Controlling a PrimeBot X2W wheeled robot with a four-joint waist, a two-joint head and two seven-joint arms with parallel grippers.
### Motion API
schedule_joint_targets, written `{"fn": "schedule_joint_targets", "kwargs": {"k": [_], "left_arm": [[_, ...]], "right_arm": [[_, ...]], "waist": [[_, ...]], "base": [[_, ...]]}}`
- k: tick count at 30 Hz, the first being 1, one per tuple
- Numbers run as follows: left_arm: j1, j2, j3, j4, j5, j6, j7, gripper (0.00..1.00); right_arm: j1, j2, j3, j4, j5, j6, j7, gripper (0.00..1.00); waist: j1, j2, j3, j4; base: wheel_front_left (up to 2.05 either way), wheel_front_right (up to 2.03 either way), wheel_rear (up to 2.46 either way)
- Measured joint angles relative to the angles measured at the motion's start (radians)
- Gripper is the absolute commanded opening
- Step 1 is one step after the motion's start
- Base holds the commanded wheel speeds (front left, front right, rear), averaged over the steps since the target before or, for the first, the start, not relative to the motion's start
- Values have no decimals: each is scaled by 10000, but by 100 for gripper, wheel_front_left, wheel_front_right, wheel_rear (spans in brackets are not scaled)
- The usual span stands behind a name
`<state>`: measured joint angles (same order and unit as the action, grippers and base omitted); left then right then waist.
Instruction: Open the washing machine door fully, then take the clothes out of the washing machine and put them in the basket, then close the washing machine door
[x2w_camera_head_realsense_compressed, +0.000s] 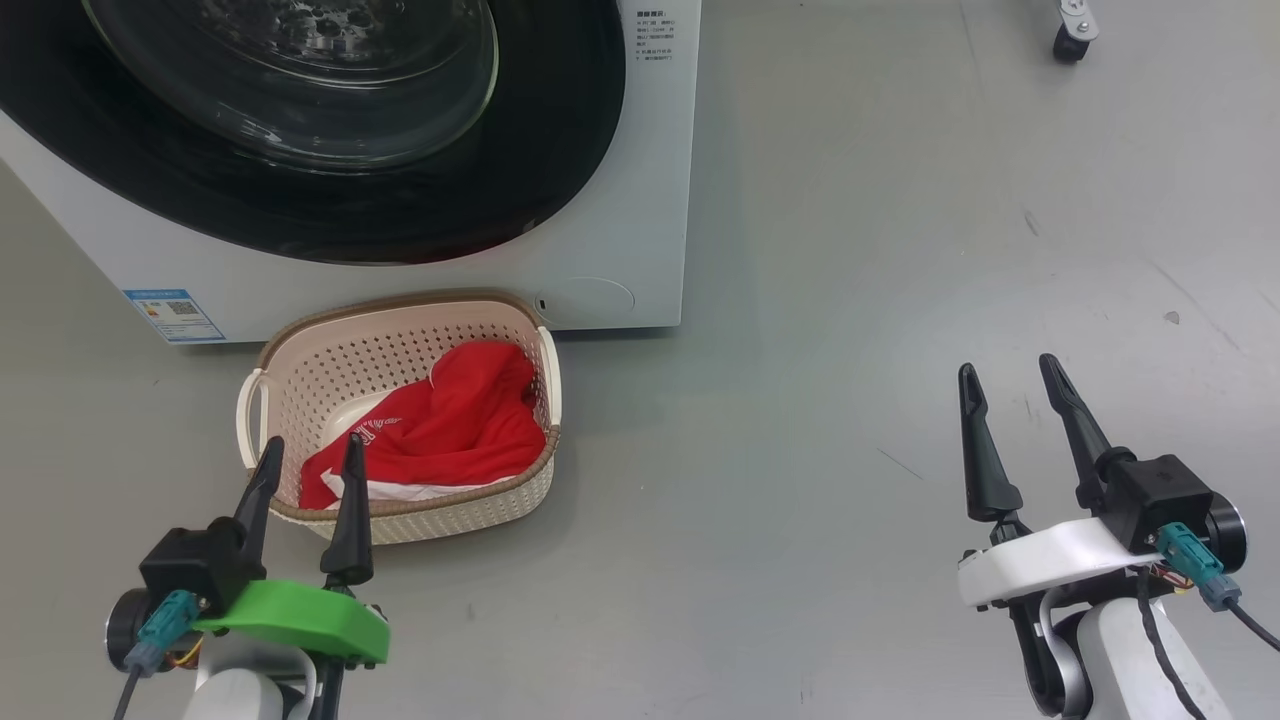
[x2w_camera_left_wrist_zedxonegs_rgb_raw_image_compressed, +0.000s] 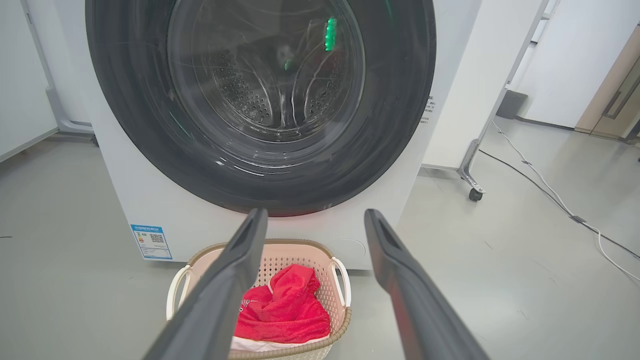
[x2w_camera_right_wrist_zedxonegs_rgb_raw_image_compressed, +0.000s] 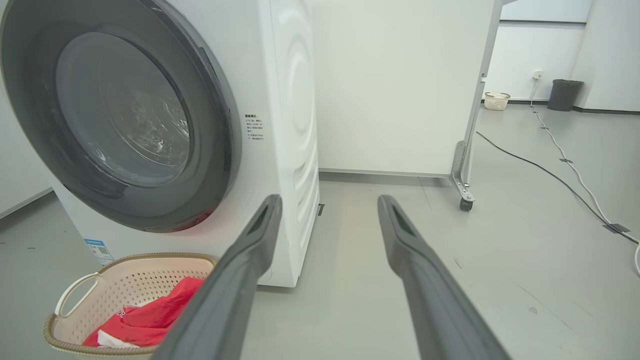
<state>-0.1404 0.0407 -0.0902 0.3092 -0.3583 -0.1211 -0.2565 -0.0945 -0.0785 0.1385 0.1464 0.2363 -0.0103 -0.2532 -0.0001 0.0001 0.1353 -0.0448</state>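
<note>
Lying in the basket (x2w_camera_head_realsense_compressed: 400, 302), the clothes (x2w_camera_head_realsense_compressed: 450, 430) sit below the shut washing machine door (x2w_camera_head_realsense_compressed: 565, 150); left gripper (x2w_camera_head_realsense_compressed: 312, 443) and right gripper (x2w_camera_head_realsense_compressed: 1008, 366) both gape, empty.

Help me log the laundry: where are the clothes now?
Head view, lower left: the clothes lie in the basket on the floor, right in front of the washing machine.

Red clothes (x2w_camera_head_realsense_compressed: 450, 425) with white trim, cream perforated basket (x2w_camera_head_realsense_compressed: 400, 345) with brown rim.
</note>
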Motion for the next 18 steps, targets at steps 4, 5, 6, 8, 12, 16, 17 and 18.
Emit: {"fn": "schedule_joint_targets", "kwargs": {"k": [4,5,6,8,12,16,17,18], "left_arm": [[0,-10,-48,-17,-288,0,0,100],[0,-10,-52,-21,-288,0,0,100],[0,-10,-52,-27,-288,0,0,100],[0,-10,-52,-31,-288,0,0,100],[0,-12,-61,-52,-355,0,0,100],[0,-12,-75,-61,-487,0,0,100],[0,-12,-77,-67,-514,0,0,100],[0,-12,-82,-71,-527,0,0,100]], "right_arm": [[1,12,-40,-52,-6,4,0,100],[1,15,-44,-52,-12,4,0,100],[2,19,-46,-54,-15,6,0,100],[4,23,-50,-54,-15,35,0,100],[6,42,-63,-54,-19,82,0,100],[6,56,-77,-54,-77,82,0,100],[6,59,-79,-54,-86,84,0,100],[6,65,-81,-54,-88,86,0,100]], "waist": [[0,0,37,5],[0,0,43,7],[0,0,49,9],[0,0,61,14],[1,0,74,25],[1,0,77,30],[1,0,77,30],[1,0,76,31]], "base": [[0,0,0],[0,0,0],[0,0,0],[0,0,0],[0,0,0],[0,0,0],[0,0,0],[0,0,0]]}}
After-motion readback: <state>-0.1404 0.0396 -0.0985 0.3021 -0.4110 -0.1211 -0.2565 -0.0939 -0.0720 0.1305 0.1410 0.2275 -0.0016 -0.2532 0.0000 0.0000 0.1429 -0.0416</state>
